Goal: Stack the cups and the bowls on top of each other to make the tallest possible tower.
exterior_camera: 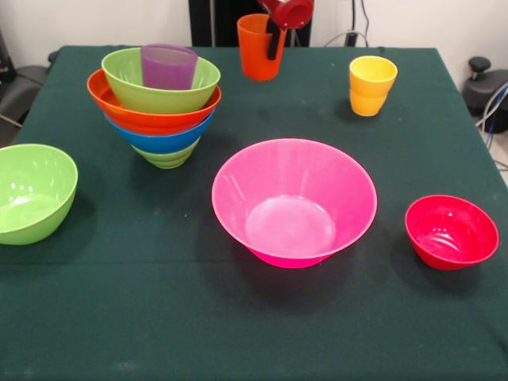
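Note:
The tower (157, 103) stands at the back left: a lime green bowl at the bottom, then a blue bowl (159, 140), an orange bowl (119, 107) and a lime green bowl (159, 94), with a translucent purple cup (167, 67) in the top one. My gripper (274, 46) comes down at the top centre, and a black finger (273, 41) lies over the rim of the orange cup (254, 49), gripping its wall. I cannot tell whether the cup is lifted or resting on the table. A yellow cup (371, 84) stands upright at the back right.
A large pink bowl (294, 198) sits in the middle of the dark green table (238, 333). A small red bowl (451, 231) is at the right. A lime green bowl (33, 192) is at the left edge. Cables and equipment lie beyond the right edge.

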`<control>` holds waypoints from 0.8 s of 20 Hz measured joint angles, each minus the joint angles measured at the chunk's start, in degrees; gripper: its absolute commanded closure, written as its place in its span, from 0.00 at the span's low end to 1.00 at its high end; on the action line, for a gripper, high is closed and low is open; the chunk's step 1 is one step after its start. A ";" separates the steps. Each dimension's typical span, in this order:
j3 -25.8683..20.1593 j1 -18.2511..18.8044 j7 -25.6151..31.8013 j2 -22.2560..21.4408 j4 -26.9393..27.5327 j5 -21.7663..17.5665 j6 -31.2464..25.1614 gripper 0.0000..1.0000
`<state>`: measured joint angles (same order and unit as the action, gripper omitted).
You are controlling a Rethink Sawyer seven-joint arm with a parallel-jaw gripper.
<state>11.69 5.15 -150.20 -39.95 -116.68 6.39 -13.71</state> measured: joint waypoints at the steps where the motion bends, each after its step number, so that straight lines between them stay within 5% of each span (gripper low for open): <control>1: -0.02 -0.20 0.00 -0.28 0.01 0.32 -0.33 1.00; 16: 0.65 -5.82 0.00 -4.73 0.26 5.18 -6.18 1.00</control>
<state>12.34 -0.67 -150.20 -44.68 -116.42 11.57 -19.89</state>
